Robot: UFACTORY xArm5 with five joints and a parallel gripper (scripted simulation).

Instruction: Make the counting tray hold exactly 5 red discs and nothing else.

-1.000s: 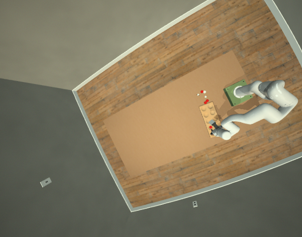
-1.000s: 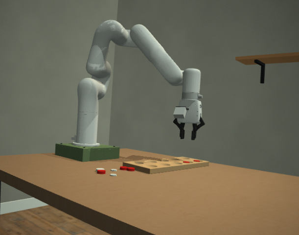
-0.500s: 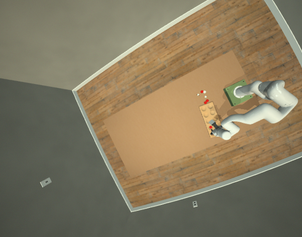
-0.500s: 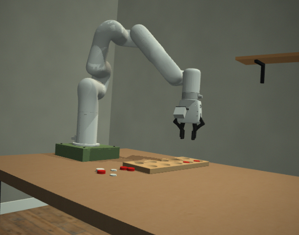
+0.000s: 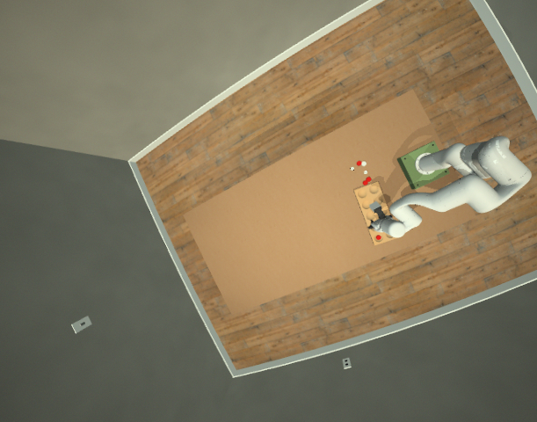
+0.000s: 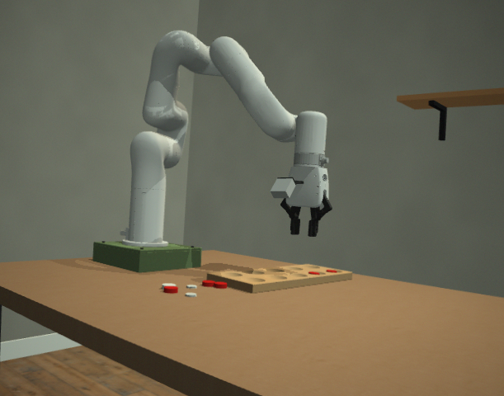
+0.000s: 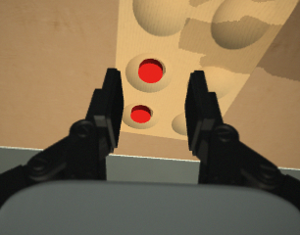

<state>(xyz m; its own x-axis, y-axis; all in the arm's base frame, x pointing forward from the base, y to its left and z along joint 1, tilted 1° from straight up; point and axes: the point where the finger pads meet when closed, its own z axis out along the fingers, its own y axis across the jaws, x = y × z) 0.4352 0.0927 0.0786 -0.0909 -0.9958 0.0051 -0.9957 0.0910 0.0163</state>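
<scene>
The wooden counting tray (image 5: 359,202) (image 6: 294,285) (image 7: 125,46) lies flat on the table, beside the arm's base. Two red discs (image 7: 150,70) (image 7: 140,115) rest in pockets at its far end; they also show in the side view (image 6: 313,272) (image 6: 331,271). From above only one red disc (image 5: 378,236) shows; the arm hides the other. The other pockets in view are empty. My gripper (image 6: 303,232) (image 5: 375,218) (image 7: 154,87) hangs well above that end of the tray, half open with nothing between its fingers.
Off the tray's near end lie three loose red discs (image 6: 170,289) (image 6: 208,283) (image 6: 220,285) and three white discs (image 6: 168,285) (image 6: 191,286) (image 6: 190,294). The green arm base (image 6: 145,256) (image 5: 413,174) stands behind them. A wall shelf (image 6: 456,97) hangs at the right.
</scene>
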